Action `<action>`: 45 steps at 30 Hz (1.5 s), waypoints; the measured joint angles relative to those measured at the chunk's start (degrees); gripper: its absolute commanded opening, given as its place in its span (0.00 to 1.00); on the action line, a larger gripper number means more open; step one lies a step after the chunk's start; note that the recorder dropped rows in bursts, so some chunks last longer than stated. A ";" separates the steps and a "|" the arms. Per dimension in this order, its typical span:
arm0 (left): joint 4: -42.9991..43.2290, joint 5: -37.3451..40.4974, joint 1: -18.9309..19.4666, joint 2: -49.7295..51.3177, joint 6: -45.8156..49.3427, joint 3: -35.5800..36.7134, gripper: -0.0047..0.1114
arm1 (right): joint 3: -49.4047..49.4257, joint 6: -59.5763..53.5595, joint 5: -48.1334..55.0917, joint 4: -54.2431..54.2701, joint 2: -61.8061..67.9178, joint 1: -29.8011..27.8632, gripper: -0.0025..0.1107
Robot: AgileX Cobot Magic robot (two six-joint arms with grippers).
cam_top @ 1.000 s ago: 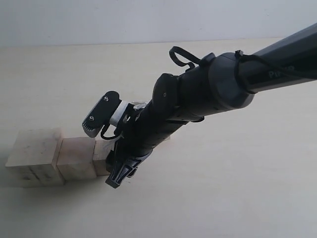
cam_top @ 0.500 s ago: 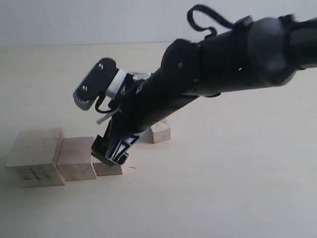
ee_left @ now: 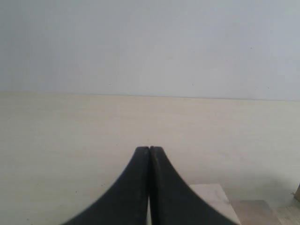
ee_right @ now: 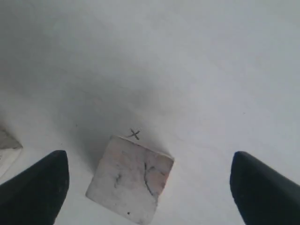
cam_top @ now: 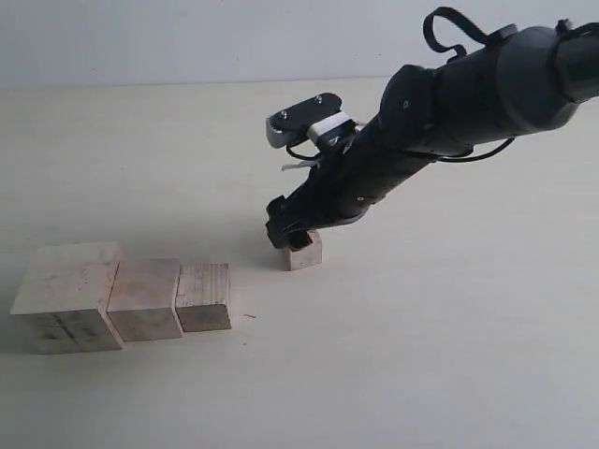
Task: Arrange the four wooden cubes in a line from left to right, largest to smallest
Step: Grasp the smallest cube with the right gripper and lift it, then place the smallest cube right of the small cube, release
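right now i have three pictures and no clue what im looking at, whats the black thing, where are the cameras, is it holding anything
The black thing is a robot arm; the rig has two, each ending in a two-finger gripper. The exterior view comes from a camera off the arms that sees the table. The two wrist views come from cameras on the arms, looking out past the fingers. On the table are four pale wooden cubes. The largest cube, second cube and third cube sit side by side; the smallest cube stands apart to their right in the exterior view. The right gripper is open, one finger on each side of the smallest cube, not touching it. The left gripper is shut on nothing. Nothing is held.
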 measured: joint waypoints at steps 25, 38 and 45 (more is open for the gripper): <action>0.00 0.00 0.00 0.00 0.00 0.00 0.04 | 0.00 -22.27 15.39 1.71 -10.30 0.36 0.02; 0.00 0.00 0.00 0.00 0.00 0.00 0.04 | 0.00 -48.85 21.11 16.04 1.33 0.36 0.02; 0.00 0.00 0.00 0.00 0.00 0.00 0.04 | 0.12 -58.95 19.97 18.84 4.27 2.04 0.02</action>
